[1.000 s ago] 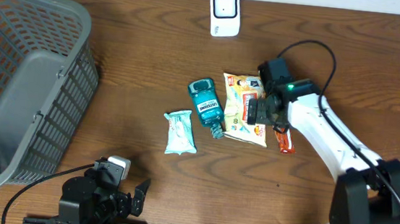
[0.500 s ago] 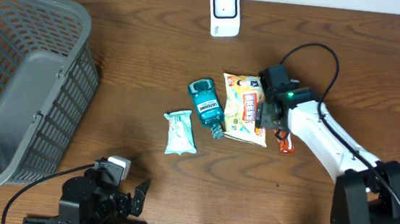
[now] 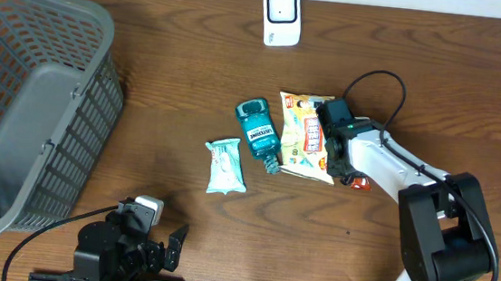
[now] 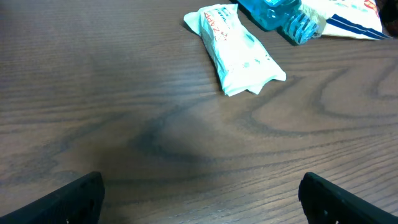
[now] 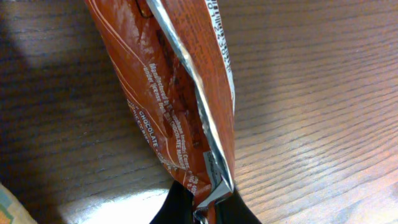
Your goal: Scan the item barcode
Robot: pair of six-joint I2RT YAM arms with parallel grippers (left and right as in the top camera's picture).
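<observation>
My right gripper (image 5: 200,202) is pinched tight on one end of the brown chocolate bar wrapper (image 5: 174,99). The bar lies on the table (image 3: 194,54), just beside the right edge of the yellow snack bag (image 3: 301,131). There is bare wood to its right and on its far side. My left gripper (image 4: 199,202) is wide open and holds nothing. A second ago my right jaws were wide apart. Now they are closed.

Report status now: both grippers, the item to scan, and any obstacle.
Left gripper open, empty. Right gripper shut on chocolate wrapper, at its end. Snack bag lies close beside; scanner at far edge.
</observation>
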